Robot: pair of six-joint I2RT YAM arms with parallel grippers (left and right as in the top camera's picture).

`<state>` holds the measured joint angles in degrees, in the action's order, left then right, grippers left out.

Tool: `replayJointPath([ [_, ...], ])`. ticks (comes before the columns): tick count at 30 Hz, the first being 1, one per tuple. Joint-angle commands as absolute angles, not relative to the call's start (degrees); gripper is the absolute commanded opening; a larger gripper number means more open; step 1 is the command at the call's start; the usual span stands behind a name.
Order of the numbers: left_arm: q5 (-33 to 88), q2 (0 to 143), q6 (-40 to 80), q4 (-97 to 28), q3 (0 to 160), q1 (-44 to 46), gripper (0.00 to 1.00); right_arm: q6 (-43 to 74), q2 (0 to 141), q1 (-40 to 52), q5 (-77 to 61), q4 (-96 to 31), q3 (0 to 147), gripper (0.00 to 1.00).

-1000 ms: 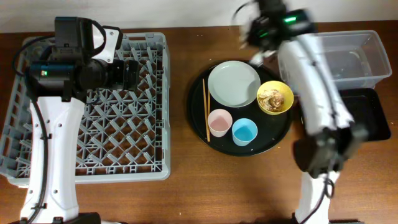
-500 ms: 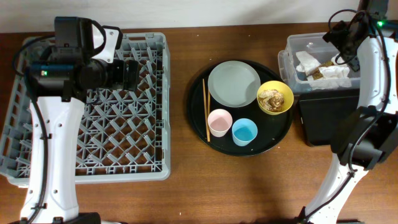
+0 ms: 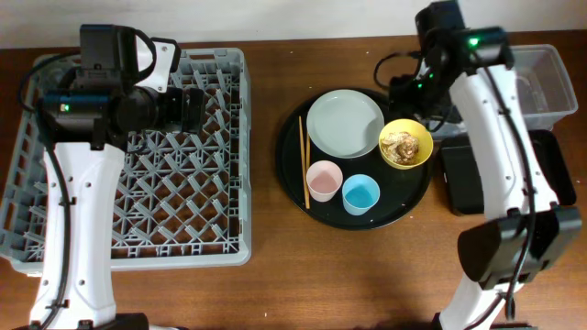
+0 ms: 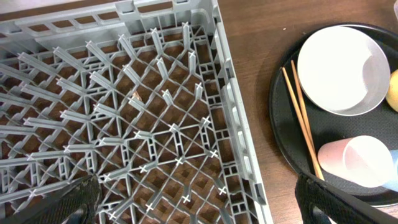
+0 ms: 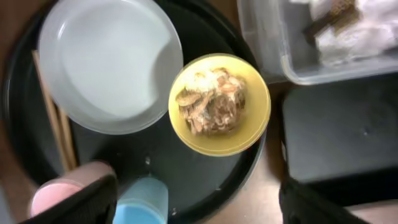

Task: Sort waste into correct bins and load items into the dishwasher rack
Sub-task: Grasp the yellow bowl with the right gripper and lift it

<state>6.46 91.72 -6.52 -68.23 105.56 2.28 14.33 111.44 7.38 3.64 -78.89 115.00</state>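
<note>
The grey dishwasher rack (image 3: 138,156) fills the left side, and my left gripper (image 3: 197,108) hangs open over its far right part with nothing in it (image 4: 199,208). On the round black tray (image 3: 292,174) lie the pale plate (image 3: 345,123), chopsticks (image 3: 304,160), pink cup (image 3: 325,180), blue cup (image 3: 360,193) and yellow bowl (image 3: 405,143). The bowl (image 5: 219,102) holds brown food scraps. My right gripper (image 3: 410,99) is open and empty above the bowl (image 5: 199,211). Crumpled napkins (image 5: 354,31) lie in the clear tub (image 5: 267,37).
The shallow black tray (image 3: 550,174) sits right of the round tray, in front of the clear tub (image 3: 550,82). My right arm crosses above the tub's left end and the tray. Bare wooden table (image 3: 266,275) runs along the front.
My right arm has swung from over the clear tub back left to above the yellow bowl. The left arm has not moved.
</note>
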Motion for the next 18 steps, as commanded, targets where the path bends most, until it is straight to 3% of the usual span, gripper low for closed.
replayJointPath([
  [1, 6.2, 91.9, -6.0, -68.2, 106.5, 2.3, 0.99, 7.9, 111.7, 9.2, 4.9, -71.6, 103.5, 0.78],
  [4, 6.2, 91.9, -6.0, -68.2, 106.5, 2.4, 0.99, -0.6, 111.7, 11.4, 5.1, -59.7, 92.4, 0.63],
  [7, 6.2, 91.9, -6.0, -68.2, 106.5, 2.3, 0.99, -1.7, 111.8, 12.8, 5.2, -52.3, 86.1, 0.52],
  [8, 6.2, 91.9, -6.0, -68.2, 106.5, 2.3, 0.99, -1.7, 111.8, 12.9, 5.2, -49.3, 84.0, 0.41],
  [11, 6.2, 91.9, -6.0, -68.2, 106.5, 2.3, 0.99, -1.7, 111.9, 12.8, 5.2, -46.0, 81.4, 0.34],
  [18, 6.2, 91.9, -6.0, -68.2, 106.5, 2.4, 0.99, -1.7, 113.6, 12.8, 5.2, -45.3, 80.2, 0.29],
])
